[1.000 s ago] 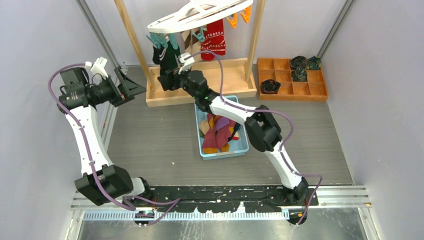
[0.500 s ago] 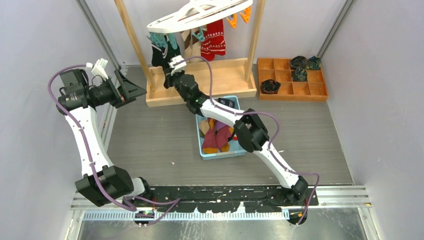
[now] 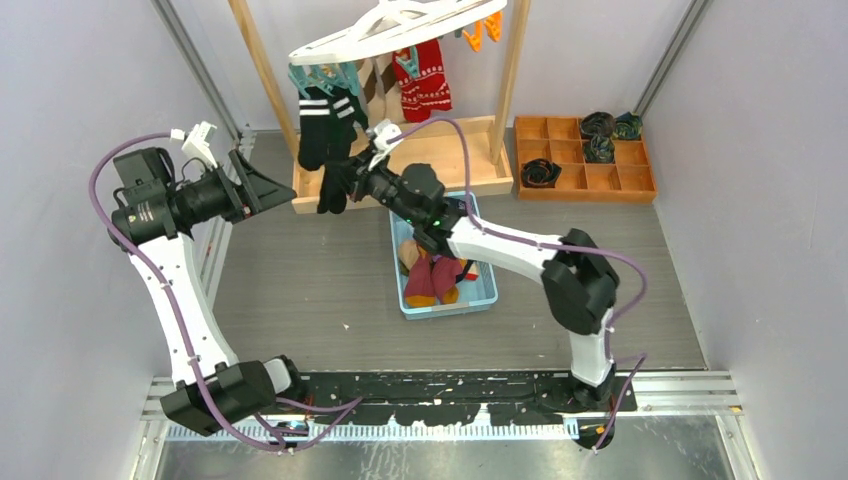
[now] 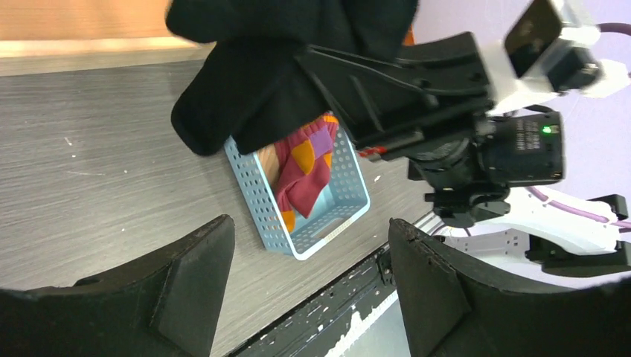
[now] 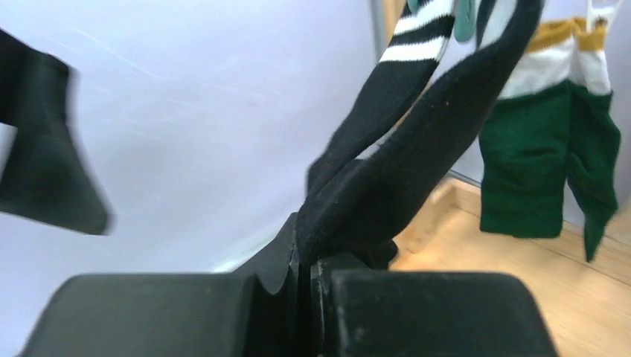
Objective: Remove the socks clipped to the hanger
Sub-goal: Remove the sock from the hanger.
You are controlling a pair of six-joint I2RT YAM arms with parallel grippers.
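The white oval hanger hangs tilted at the top, with teal clips and orange clips. Black socks with white stripes, a red patterned sock and a dark green sock are clipped to it. My right gripper is shut on the lower end of a black sock, which stretches up to its clip. The same sock fills the top of the left wrist view. My left gripper stands open just left of it, holding nothing.
A light wooden rack with two posts carries the hanger. A blue perforated basket with maroon and orange socks lies under the right arm. A wooden compartment tray with rolled dark socks sits at the back right. Walls close in on both sides.
My right gripper went from open to shut on the black sock and drew its lower end right and toward me. The hanger tilted. My left jaws narrowed a little.
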